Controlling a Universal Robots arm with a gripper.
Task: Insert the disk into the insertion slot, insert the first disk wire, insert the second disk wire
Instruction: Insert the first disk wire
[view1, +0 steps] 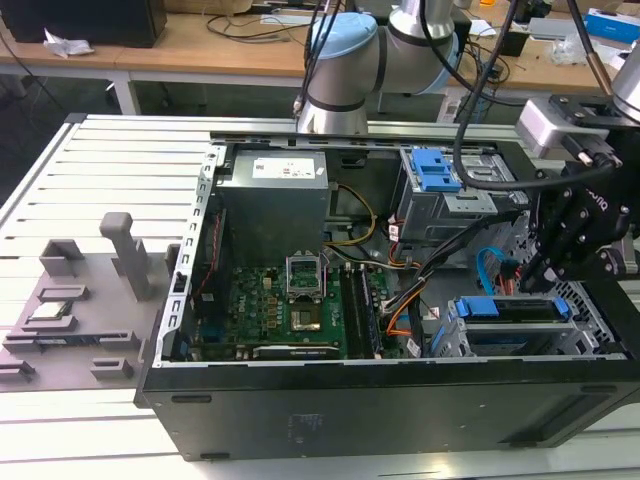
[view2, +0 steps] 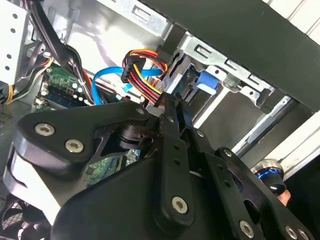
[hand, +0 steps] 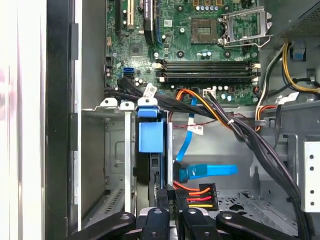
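The claw (view2: 172, 105) looks pinched shut on the coloured wire plug (hand: 201, 193); in the exterior view the seated disk (view1: 512, 309) lies at seven o'clock of it, lengthwise three-to-nine.

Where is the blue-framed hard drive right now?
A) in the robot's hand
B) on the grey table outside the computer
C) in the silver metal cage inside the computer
C: the hard drive sits in the silver cage; the hand is closed on the plug with coloured wires next to it.

One disk (hand: 150, 137), apparently one insertion slot (hand: 116, 150)
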